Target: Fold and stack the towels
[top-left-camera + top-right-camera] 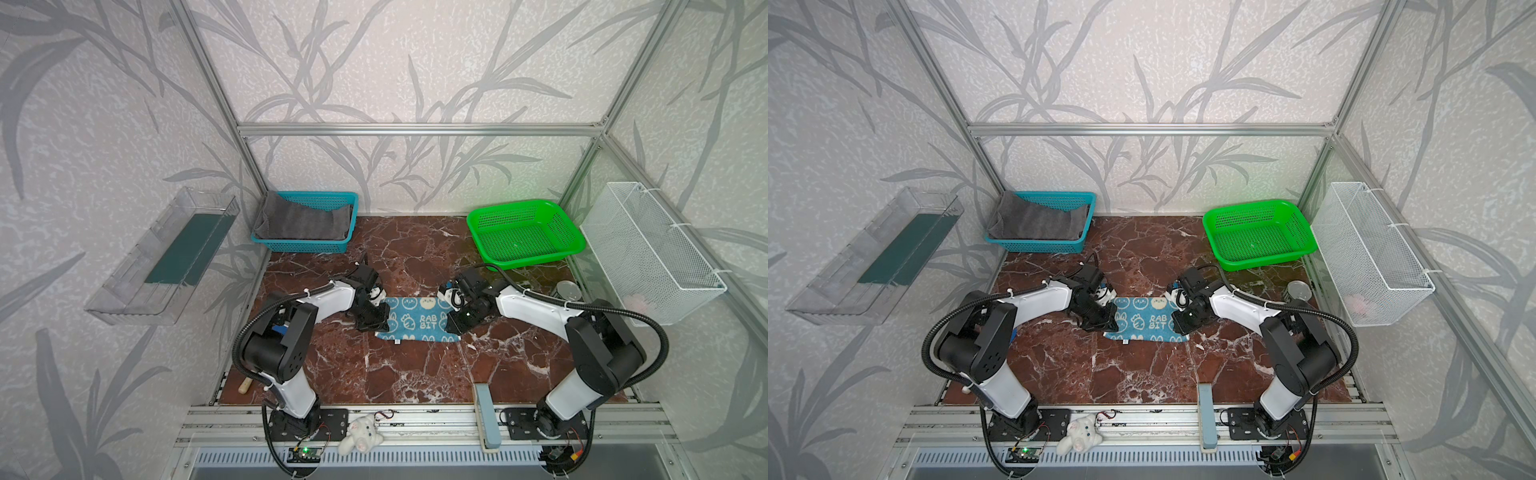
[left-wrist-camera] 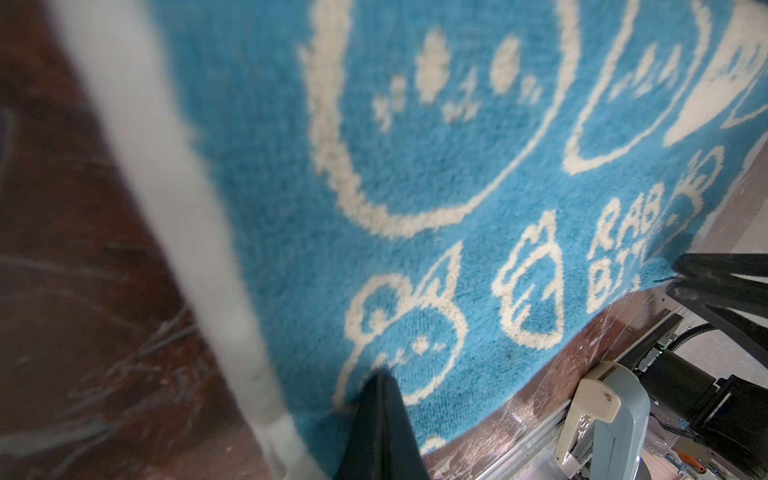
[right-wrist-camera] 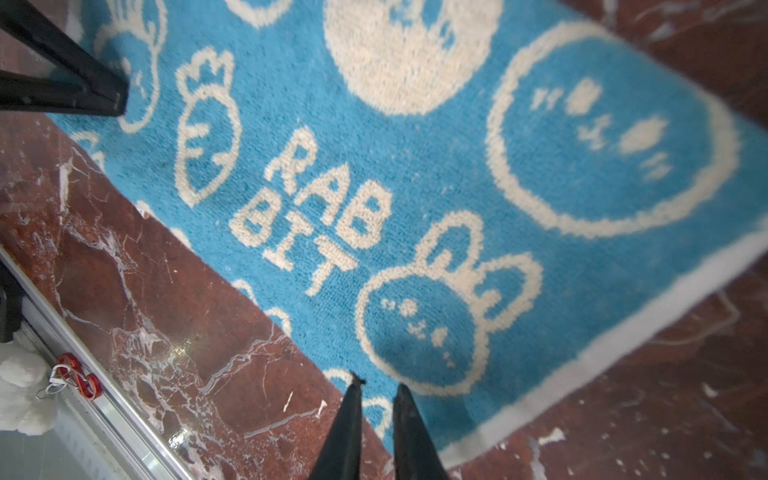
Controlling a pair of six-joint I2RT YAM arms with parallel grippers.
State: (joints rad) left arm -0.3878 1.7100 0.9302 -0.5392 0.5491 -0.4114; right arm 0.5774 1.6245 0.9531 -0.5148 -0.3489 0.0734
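Right gripper [image 3: 377, 386] slightly parted at the edge of the teal towel [image 3: 415, 257]; left gripper [image 2: 380, 386] shut, maybe pinching a corner: a one-sided pull could unfold it.

Pale wallpaper [image 1: 415, 62] printed with grey bamboo leaves covers the walls behind an aluminium frame [image 1: 415, 129]. The counter [image 1: 395, 374] is red-brown marble veined with white, glossy under soft, even light. A clear plastic bin [image 1: 124, 286] hangs on the wall at 9 o'clock, and a white wire basket [image 1: 648, 253] at 3 o'clock.
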